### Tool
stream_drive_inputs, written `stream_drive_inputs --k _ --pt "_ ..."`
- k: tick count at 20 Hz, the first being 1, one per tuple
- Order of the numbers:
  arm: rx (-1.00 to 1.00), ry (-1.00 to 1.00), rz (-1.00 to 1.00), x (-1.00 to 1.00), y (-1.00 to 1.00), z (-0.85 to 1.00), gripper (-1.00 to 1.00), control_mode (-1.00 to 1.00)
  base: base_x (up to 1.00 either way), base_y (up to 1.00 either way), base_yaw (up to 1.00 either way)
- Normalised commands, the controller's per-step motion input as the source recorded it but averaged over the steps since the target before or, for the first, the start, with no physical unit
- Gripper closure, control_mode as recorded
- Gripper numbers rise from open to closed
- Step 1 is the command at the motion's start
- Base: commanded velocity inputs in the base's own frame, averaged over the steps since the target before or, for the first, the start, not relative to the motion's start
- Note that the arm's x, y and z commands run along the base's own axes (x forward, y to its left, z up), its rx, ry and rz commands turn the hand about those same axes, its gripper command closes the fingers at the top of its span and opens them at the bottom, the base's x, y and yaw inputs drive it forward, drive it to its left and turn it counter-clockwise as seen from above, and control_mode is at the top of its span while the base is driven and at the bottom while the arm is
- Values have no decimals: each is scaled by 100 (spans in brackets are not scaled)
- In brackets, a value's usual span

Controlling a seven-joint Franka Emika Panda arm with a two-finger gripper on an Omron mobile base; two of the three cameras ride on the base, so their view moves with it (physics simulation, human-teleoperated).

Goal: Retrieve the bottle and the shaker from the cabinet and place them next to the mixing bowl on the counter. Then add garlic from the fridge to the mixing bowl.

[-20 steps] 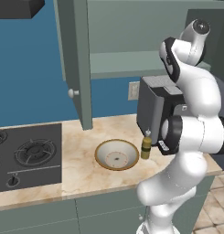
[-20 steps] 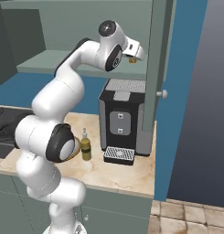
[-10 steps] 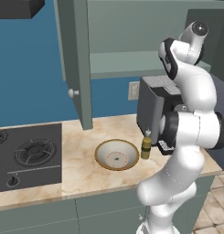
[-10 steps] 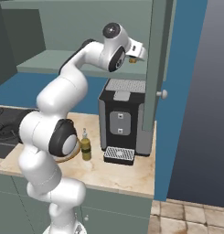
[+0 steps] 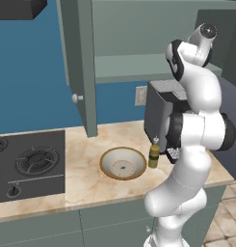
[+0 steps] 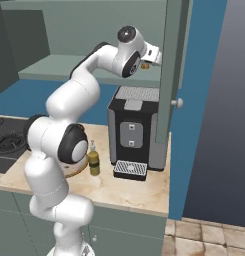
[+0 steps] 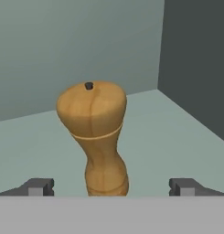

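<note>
Hand (image 7: 111,186) wide open, empty, lined up on the shaker (image 7: 95,137) in the cabinet (image 6: 59,67).

Hand view: shaker stands upright on the cabinet shelf, between the two fingertips (image 7: 39,186) but not touched yet. Wood, rigid, prob. light & smooth; bulbous head over a narrow waist, so best grip looks like the waist, where fingers can't slide up. Top-heavy shape, a nudge could tip it. Right base view adds what hand view lacks: arm reaching high into the cabinet, bottle (image 6: 94,160) already down on the counter (image 6: 139,192), beside the coffee machine (image 6: 134,130). Left base view adds the mixing bowl (image 5: 123,163), just beside the bottle.
</note>
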Motion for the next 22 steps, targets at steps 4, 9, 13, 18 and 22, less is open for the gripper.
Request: stream_drive_inputs --k 4,9,13,18,22 --pt "0 0 0 20 0 -1 -100 -100 0 0 0" --pt "0 0 0 14 0 0 -100 -100 0 0 0" --pt "0 0 0 1 0 -6 -100 -100 0 0 0" --pt "0 0 0 1 0 -13 -100 -100 0 0 0" --pt "0 0 0 11 0 -3 -100 -100 0 0 0"
